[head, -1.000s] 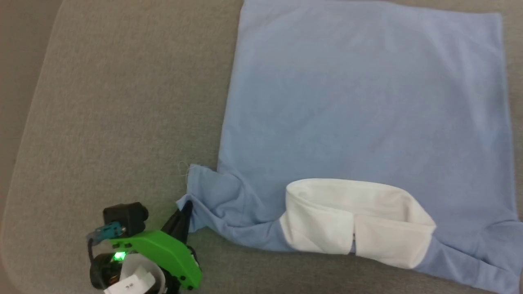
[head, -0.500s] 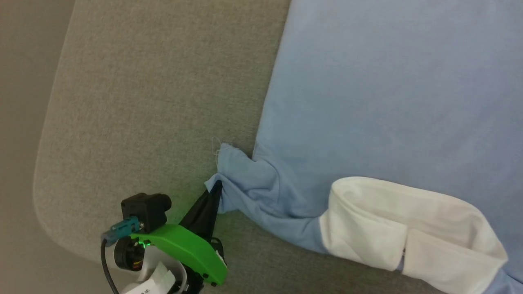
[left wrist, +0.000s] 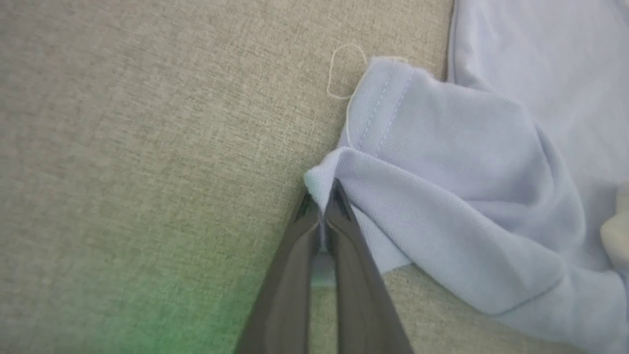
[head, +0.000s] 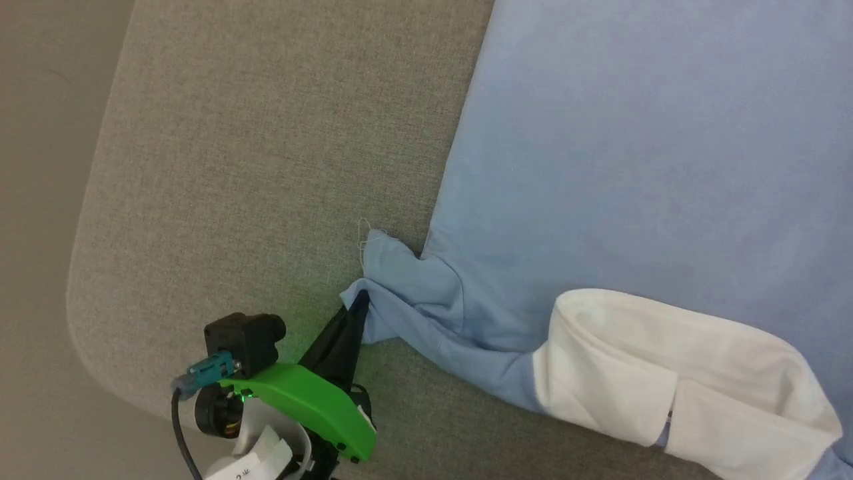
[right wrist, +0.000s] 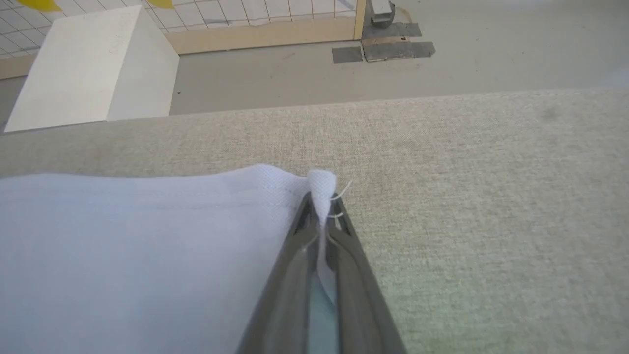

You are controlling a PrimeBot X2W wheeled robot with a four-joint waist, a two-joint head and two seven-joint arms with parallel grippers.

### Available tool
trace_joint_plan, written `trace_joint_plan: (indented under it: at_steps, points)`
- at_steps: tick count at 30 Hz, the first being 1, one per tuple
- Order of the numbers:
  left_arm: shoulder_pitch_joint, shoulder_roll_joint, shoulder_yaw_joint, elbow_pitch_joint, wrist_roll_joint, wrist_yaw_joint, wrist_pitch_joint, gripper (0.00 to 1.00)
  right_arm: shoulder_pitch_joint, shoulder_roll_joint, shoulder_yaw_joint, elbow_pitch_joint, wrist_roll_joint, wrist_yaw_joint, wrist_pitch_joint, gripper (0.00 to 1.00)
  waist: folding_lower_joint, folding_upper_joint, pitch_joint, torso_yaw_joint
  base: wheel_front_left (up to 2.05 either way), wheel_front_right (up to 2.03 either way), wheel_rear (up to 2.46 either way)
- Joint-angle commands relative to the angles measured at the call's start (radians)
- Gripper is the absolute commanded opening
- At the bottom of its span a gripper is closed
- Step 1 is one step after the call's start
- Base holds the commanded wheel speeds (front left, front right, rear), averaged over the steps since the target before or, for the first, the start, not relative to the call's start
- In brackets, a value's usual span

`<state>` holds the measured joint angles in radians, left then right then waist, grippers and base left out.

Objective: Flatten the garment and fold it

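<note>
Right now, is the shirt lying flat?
Not fully. The shirt is mostly spread, but the corner pinched by the left gripper is bunched.

Garment [head: 640, 167] atop fabric surface [head: 266, 167]

My left gripper [head: 358, 303] wears a bright green shell [head: 300, 407], a black camera block [head: 243, 337] with teal plug [head: 208, 372], black cable [head: 181, 440], and long dark tapering fingers [head: 336, 347].
</note>
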<state>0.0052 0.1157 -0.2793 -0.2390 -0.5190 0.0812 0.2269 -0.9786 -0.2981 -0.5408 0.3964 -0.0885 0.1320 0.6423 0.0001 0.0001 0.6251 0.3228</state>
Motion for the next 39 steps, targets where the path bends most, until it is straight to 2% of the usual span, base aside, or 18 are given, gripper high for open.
trace_joint_plan:
  at_steps: [1,4,6,10,15,21,26,31,32,33,36,39]
  points:
    - [0.007,0.01,0.01,0.055,0.003,0.015,0.016,0.0,0.057,-0.013,0.025,-0.014,0.047,-0.001,-0.085,0.0,-0.0001,-0.0001,-0.077,-0.044,0.0,0.0,0.0]
    - [0.018,0.019,0.017,0.071,0.002,0.02,0.018,0.0,0.184,-0.049,0.089,-0.039,0.125,-0.001,-0.277,0.0,-0.0001,-0.0001,-0.154,-0.078,0.0,0.0,0.0]
    - [0.031,0.027,0.027,0.077,-0.002,0.028,0.021,0.0,0.271,-0.062,0.114,-0.057,0.161,-0.001,-0.359,0.0,-0.0001,-0.0001,-0.205,-0.109,0.0,0.0,0.0]
    - [0.07,0.044,0.041,0.075,-0.012,0.038,0.037,0.0,0.444,-0.061,0.098,-0.096,0.191,-0.001,-0.417,0.0,-0.0001,-0.0001,-0.302,-0.174,0.0,0.0,0.0]
    - [0.119,0.064,0.053,0.056,-0.02,0.05,0.052,0.0,0.652,-0.021,-0.003,-0.15,0.192,-0.001,-0.332,0.0,-0.0001,-0.0001,-0.384,-0.235,0.0,0.0,0.0]
    - [0.159,0.081,0.065,0.033,-0.028,0.064,0.071,0.0,0.841,0.082,-0.128,-0.196,0.226,-0.001,-0.122,0.0,-0.0001,-0.0001,-0.432,-0.289,0.0,0.0,0.0]
    - [0.168,0.09,0.067,0.023,-0.033,0.068,0.084,0.0,0.912,0.155,-0.189,-0.198,0.239,-0.001,0.022,0.0,-0.0001,-0.0001,-0.439,-0.31,0.0,0.0,0.0]
    - [0.164,0.094,0.063,0.021,-0.034,0.068,0.092,0.0,0.924,0.186,-0.188,-0.179,0.243,-0.001,0.105,0.0,-0.0001,-0.0001,-0.435,-0.316,0.0,0.0,0.0]
    - [0.163,0.095,0.062,0.02,-0.035,0.068,0.093,0.0,0.922,0.186,-0.179,-0.185,0.241,-0.001,0.106,0.22,-0.0001,-0.0001,-0.433,-0.315,0.0,0.0,0.0]
    - [0.162,0.095,0.061,0.02,-0.035,0.067,0.093,0.0,0.917,0.184,-0.168,-0.195,0.24,-0.001,0.098,1.0,-0.0001,-0.0001,-0.432,-0.315,0.0,0.0,0.0]
    - [0.161,0.097,0.062,0.021,-0.037,0.066,0.092,0.0,0.887,0.171,-0.135,-0.228,0.239,-0.001,0.047,1.0,-0.0001,-0.0001,-0.427,-0.312,0.0,0.0,0.0]
    - [0.156,0.098,0.061,0.023,-0.039,0.065,0.09,0.0,0.838,0.147,-0.073,-0.267,0.248,-0.001,-0.075,1.0,-0.0001,-0.0001,-0.421,-0.302,0.0,0.0,0.0]
